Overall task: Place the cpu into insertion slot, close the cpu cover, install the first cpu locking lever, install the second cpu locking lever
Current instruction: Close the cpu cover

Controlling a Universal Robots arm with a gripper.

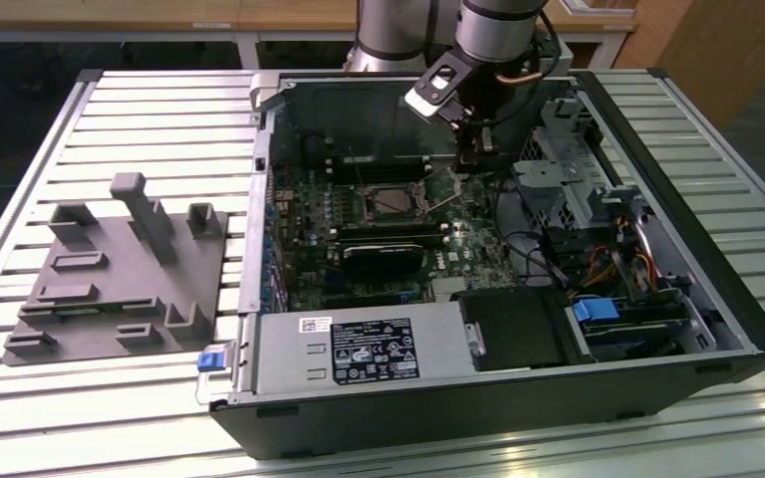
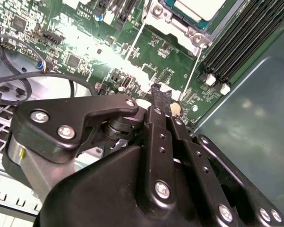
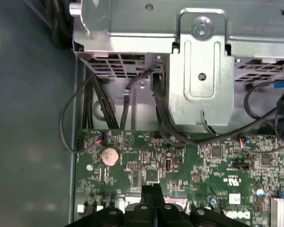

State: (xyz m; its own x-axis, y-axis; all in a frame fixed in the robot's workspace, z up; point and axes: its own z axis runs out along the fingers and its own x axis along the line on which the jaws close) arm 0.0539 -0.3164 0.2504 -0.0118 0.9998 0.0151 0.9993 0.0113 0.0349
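The cpu [image 2: 199,7] shows its pale metal top inside the insertion slot [image 1: 393,202] on the green board of the open computer case. The silvery cpu cover [image 2: 173,29] lies around the chip's edge. Two thin metal locking levers [image 2: 195,71] [image 2: 136,38] run out from the socket's corners along the board. My gripper [image 1: 473,164] hangs just above the board, off the socket on the exterior view's right. In both wrist views its black fingers [image 2: 157,101] [image 3: 151,191] are pressed together with nothing between them.
Long black memory slots [image 2: 241,38] flank the socket. A silvery drive cage [image 3: 199,71] with cables and a coin battery [image 3: 109,155] stand close to the gripper. A black heatsink block [image 1: 382,261], power supply [image 1: 356,349] and a grey fixture [image 1: 117,279] sit further off.
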